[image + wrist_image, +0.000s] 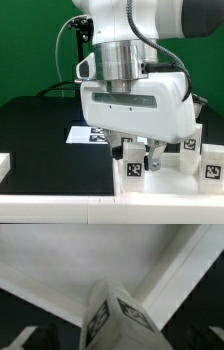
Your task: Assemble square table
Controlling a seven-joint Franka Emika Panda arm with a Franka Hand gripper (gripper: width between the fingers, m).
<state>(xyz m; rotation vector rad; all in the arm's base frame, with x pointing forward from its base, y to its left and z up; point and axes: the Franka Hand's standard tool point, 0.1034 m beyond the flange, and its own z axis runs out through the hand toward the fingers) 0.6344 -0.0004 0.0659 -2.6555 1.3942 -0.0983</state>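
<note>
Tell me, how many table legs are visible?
4: two legs below the gripper, two legs at the exterior view's right. The arm may hide more.

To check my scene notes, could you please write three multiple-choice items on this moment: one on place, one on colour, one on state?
1. The short white block leg with tags stands: A at the white plastic tray-like tabletop's corner; B on the floor; C atop the arm.
2. The table surface is: A green; B black; C white.
3. The tool is: A shut empty; B open around the leg; C out of view.
Key: A, rim corner behind leg; B, dark top; B, gaps beside leg.
</note>
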